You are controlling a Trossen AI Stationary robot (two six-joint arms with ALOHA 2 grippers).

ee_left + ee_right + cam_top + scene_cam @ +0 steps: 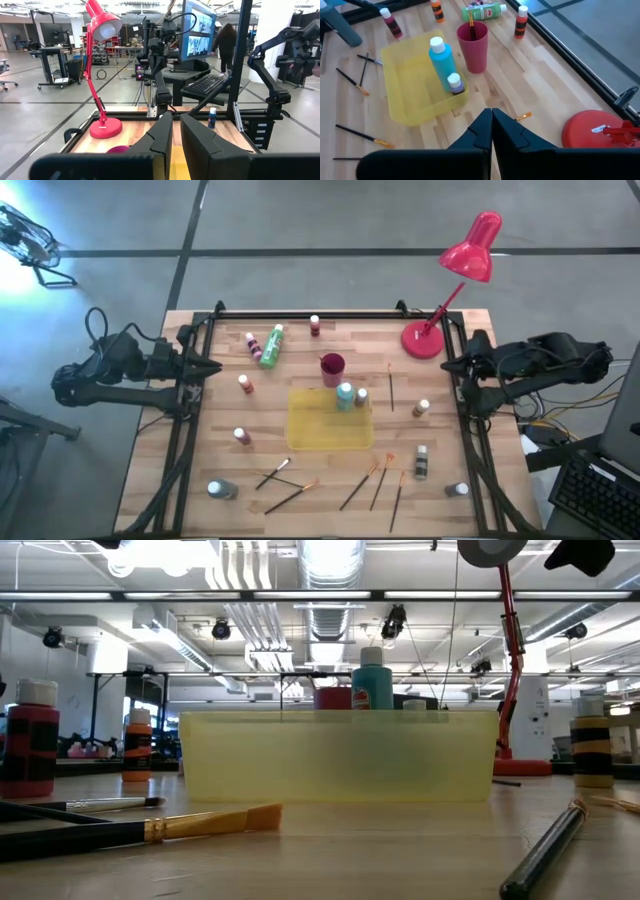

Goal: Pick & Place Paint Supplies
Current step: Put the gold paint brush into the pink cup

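High view, tray: the yellow tray [329,430] lies mid-tabletop [300,515]; all places below are told from it.
High view, supplies: a light blue bottle [345,396] and a small bottle [361,396] stand in the tray's far right corner. A green bottle [271,346] lies on its side beyond the tray to the left. Other small bottles stand scattered around it, and several brushes [285,498] lie on the near side.
High view, left tool [213,367]: at the tabletop's left edge, well apart from the tray, holding nothing.
High view, right tool [447,363]: at the right edge, near the red lamp [455,290], well apart from the tray, holding nothing.
Low view: the blue bottle [372,678] rises above the tray wall [338,755]; an orange-tipped brush [140,830] lies in front.
Left wrist view: the left tool's fingers [162,137] stand slightly apart, empty.
Right wrist view: the right tool's fingers [481,128] are pressed together, empty. A magenta cup [473,46] with a brush [471,23] in it stands just beside the tray [412,87].
Room: grey floor, desks, monitors; a person [223,42] stands in the background.
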